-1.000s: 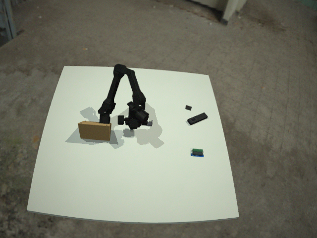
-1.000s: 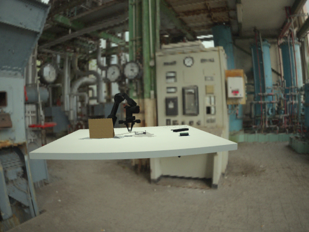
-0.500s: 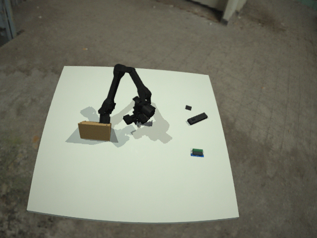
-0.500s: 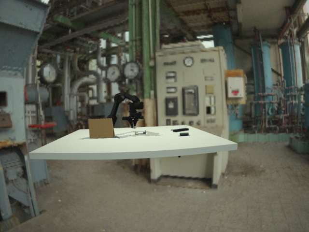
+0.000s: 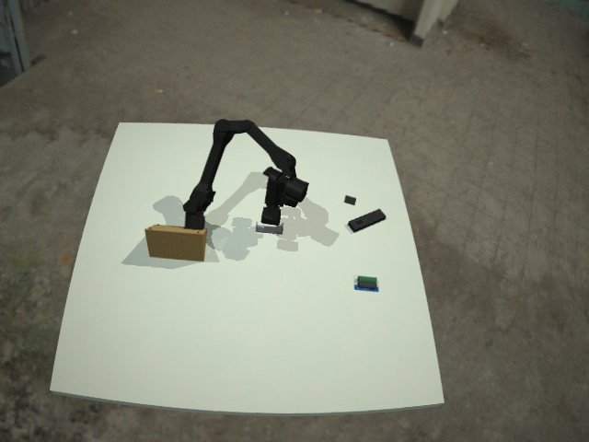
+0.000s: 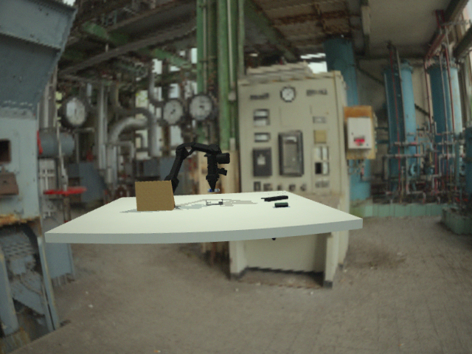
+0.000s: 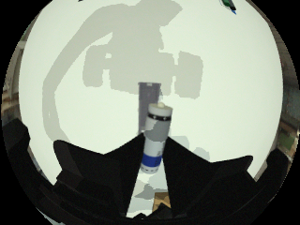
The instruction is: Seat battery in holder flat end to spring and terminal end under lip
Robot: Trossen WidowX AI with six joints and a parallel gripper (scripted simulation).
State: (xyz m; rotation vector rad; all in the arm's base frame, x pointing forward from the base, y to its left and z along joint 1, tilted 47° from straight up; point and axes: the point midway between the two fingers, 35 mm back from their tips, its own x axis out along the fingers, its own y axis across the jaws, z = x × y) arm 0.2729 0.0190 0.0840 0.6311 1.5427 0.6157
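The battery (image 7: 157,133) (image 6: 214,189) is white and grey with a blue band and a black ring near its terminal end. My gripper (image 7: 154,139) (image 6: 213,189) is shut on it and holds it above the table. In the wrist view the terminal end points away from the gripper, slightly tilted to the right. The grey holder (image 5: 269,229) (image 6: 214,202) (image 7: 143,110) lies on the table below, partly hidden behind the battery in the wrist view. The holder looks empty in the top view. Its spring and lip are too small to tell apart.
A brown box (image 5: 176,244) (image 6: 155,195) stands beside the arm's base. A black remote-like object (image 5: 366,220) (image 6: 274,198) and a small dark block (image 5: 350,200) lie to the right. A green and blue part (image 5: 366,282) (image 6: 281,204) lies nearer the front right.
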